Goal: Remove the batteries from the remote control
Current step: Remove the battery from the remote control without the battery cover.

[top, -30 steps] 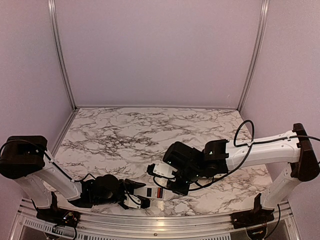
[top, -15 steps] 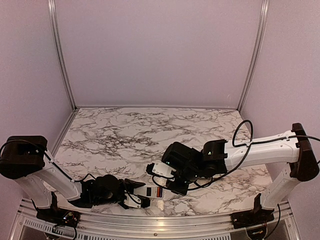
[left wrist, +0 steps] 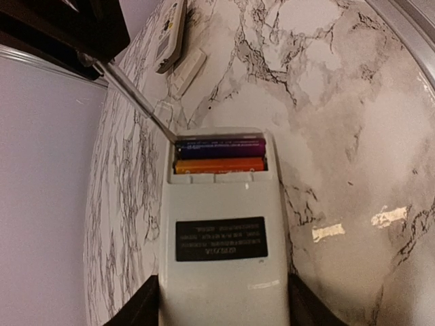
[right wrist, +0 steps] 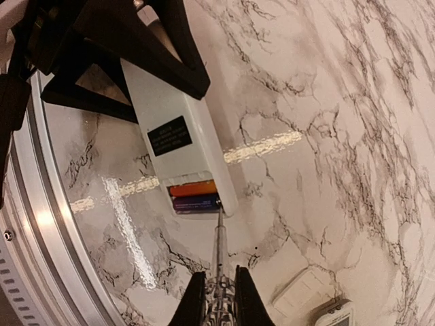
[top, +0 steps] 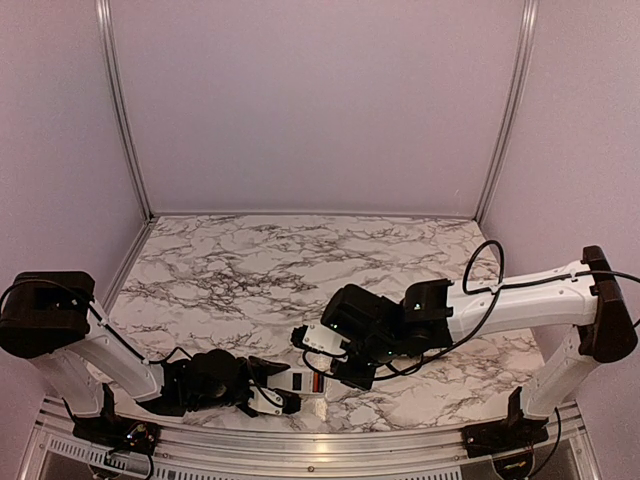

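My left gripper (left wrist: 224, 305) is shut on the remote control (left wrist: 221, 272), one dark finger on each side; it lies back up near the table's front edge (top: 305, 385). Its battery bay is uncovered. Two batteries lie side by side inside: an orange one (left wrist: 219, 165) and a dark blue one (left wrist: 221, 147). My right gripper (right wrist: 219, 292) is shut on a thin metal rod tool (right wrist: 219, 244). The rod's tip sits at the bay's corner, against the end of the dark blue battery (right wrist: 197, 202), with the orange battery (right wrist: 192, 188) beside it.
A second white remote (left wrist: 170, 34) and a flat white cover piece (left wrist: 187, 71) lie on the marble beyond the held remote, under the right arm (top: 380, 325). The aluminium rail (right wrist: 27, 204) runs along the near edge. Walls close in the table's sides and back.
The right arm has crept slightly to the left with the rod. The left arm and the remote have not moved.
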`<state>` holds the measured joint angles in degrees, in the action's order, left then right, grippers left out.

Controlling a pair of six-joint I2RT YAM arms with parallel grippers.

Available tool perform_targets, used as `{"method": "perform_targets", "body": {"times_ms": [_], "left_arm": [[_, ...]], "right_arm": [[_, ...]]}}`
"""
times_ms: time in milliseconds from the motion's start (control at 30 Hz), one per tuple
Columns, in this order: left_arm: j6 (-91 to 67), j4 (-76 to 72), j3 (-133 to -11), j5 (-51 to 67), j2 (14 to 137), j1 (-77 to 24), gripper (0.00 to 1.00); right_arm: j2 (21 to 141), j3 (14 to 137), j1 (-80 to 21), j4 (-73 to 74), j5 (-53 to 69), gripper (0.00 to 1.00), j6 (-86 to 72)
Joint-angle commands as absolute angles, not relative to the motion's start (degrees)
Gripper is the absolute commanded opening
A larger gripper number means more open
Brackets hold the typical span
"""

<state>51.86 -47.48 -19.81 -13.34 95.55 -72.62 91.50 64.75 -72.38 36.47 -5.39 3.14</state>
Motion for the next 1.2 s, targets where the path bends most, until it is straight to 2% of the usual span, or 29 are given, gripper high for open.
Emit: {"method": "perform_targets", "body": {"times_ms": [0,700,1167], "left_arm": [[49.8,-52.2,-23.6,-23.4,96.2,-70.4,0.0],[49.4,-52.2,-23.9,-24.5,96.1,-70.0,0.0],[49.4,-52.1,-23.7,-24.0,95.9,-70.0,0.0]], "right_arm": [[94.4,64.3,-76.3,38.7,7.5,0.0,2.5],[94.5,64.3,-77.1,39.0,7.1,0.0,1.5],[91.9,63.4,-77.1,37.0,2.3,0.0,0.4]]}}
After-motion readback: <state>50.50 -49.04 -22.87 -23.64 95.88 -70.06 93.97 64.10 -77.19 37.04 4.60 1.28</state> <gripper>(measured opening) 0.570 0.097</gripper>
